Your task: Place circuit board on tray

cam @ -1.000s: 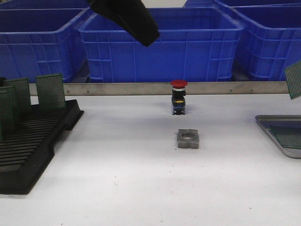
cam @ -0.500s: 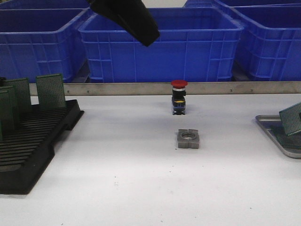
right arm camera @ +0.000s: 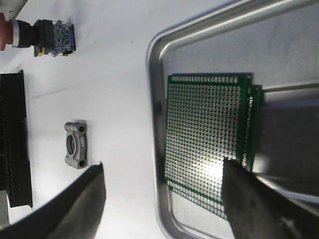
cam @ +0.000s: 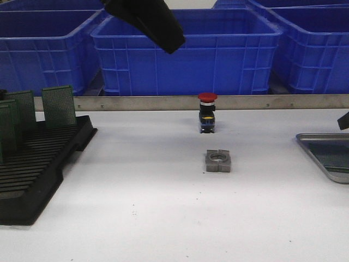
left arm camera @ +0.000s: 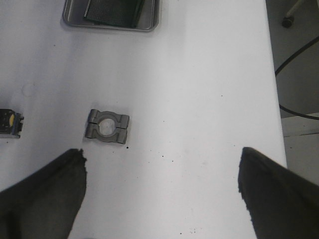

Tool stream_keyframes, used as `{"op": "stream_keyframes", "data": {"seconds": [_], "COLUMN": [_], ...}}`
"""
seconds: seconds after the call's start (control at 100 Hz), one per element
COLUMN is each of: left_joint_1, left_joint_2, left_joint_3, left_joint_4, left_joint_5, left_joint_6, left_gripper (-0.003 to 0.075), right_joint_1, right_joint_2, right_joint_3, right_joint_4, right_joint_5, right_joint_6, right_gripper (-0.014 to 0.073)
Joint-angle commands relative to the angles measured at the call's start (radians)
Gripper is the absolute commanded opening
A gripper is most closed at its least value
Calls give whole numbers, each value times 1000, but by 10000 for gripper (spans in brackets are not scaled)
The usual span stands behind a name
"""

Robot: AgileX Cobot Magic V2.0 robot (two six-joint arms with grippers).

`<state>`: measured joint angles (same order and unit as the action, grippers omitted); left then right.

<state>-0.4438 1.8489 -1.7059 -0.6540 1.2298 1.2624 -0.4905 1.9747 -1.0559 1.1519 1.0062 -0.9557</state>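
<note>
The silver-grey tray [cam: 308, 146] sits at the table's right edge; it also shows in the right wrist view [right arm camera: 154, 64] and the left wrist view [left arm camera: 150, 26]. A green circuit board [right arm camera: 204, 134] lies flat in it on top of another board [right arm camera: 255, 119]. The boards also show in the front view [cam: 334, 158] and the left wrist view [left arm camera: 113, 11]. My right gripper [right arm camera: 164, 199] is open and empty above the tray's near rim, one finger over the board's corner; only a black tip [cam: 343, 120] shows in front. My left gripper [left arm camera: 162, 194] is open and empty, high above the table's middle.
A black slotted rack [cam: 38, 164] at the left holds upright green boards [cam: 58, 106]. A red push button [cam: 207, 112] and a grey metal clamp block [cam: 218, 161] stand mid-table. Blue crates [cam: 185, 49] line the back behind a metal rail.
My right gripper lowered the green board into the tray and let go of it; the board now lies flat. The left arm has not moved.
</note>
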Motion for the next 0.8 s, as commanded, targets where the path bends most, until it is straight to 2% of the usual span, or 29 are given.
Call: {"op": "stream_keyframes", "data": {"seconds": [0.0,0.4,0.63,0.79], "left_joint_1": [-5,-5,-3,15], "left_joint_2": [-56,-56,-61,-104], "left_joint_3": [-23,-23,-23,-23], "left_joint_4": [-60,-66,-84,-40], "left_joint_5": [44,42,-69,-152], "left_joint_6": [-9,-9,-84,-170], "left_gripper": [587,587,587,587], "right_joint_1": [-6,-4,27,110], "right_joint_2": [-44,-46,-146,-295], "right_joint_3": [-26,-29,-29,-29], "right_joint_4": [40,35,33,6], "right_joint_5": [37,31,-22,-120], "right_joint_6": [-3,-3,-3,1], "right_gripper": [553,553,553,553]}}
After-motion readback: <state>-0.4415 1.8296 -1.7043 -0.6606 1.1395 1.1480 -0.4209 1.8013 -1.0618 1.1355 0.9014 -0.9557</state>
